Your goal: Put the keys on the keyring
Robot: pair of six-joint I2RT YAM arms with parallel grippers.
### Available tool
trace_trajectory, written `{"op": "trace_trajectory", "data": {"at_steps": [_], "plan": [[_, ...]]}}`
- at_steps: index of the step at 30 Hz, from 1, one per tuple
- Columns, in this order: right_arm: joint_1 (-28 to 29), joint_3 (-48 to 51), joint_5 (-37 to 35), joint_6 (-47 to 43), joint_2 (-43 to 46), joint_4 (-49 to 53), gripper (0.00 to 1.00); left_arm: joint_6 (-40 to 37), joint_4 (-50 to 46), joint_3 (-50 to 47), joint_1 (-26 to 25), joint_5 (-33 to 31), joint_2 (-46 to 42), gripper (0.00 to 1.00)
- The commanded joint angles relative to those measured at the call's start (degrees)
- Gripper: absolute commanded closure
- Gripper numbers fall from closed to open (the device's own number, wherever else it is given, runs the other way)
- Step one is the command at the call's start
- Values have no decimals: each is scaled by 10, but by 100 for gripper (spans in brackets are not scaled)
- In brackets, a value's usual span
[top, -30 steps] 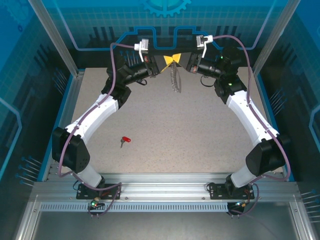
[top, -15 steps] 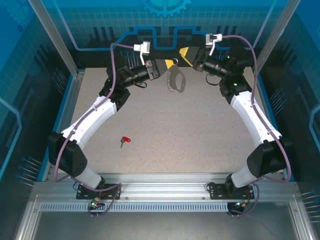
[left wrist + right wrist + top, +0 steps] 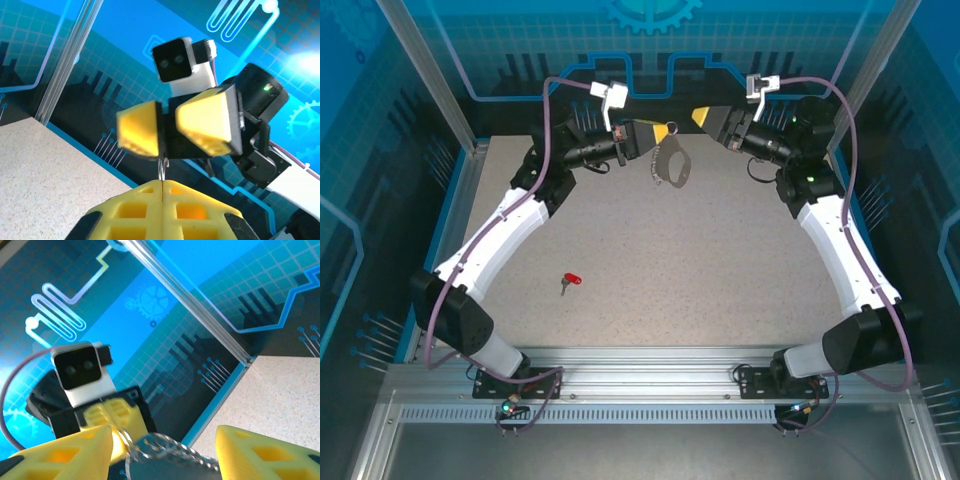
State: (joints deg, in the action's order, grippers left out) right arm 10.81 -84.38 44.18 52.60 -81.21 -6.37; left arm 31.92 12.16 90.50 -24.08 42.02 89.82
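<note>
Looking across the table (image 3: 720, 260): left gripper (image 3: 663, 131) at 12 o'clock pinches the keyring (image 3: 671, 165) by one wire ring, right gripper (image 3: 701, 118) gapes wide, empty. The key (image 3: 570, 281) sits at 8 o'clock. Such a skinny pinch might slip or twist once the key gets pushed on.

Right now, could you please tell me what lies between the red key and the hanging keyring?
Only bare speckled table: the top external view shows nothing on the stretch from the key up to the keyring, which hangs from the left gripper.
</note>
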Motion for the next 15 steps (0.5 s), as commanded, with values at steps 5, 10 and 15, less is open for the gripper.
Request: {"op": "trace_trajectory", "data": {"at_steps": [5, 10, 15], "plan": [[-5, -5, 67, -30, 3, -9, 47, -29, 4, 48, -3, 30, -11, 100], [-3, -13, 97, -30, 9, -11, 50, -27, 1, 64, -3, 37, -2, 100], [6, -33, 105, -41, 11, 4, 50, -14, 6, 71, -2, 47, 6, 100]]}}
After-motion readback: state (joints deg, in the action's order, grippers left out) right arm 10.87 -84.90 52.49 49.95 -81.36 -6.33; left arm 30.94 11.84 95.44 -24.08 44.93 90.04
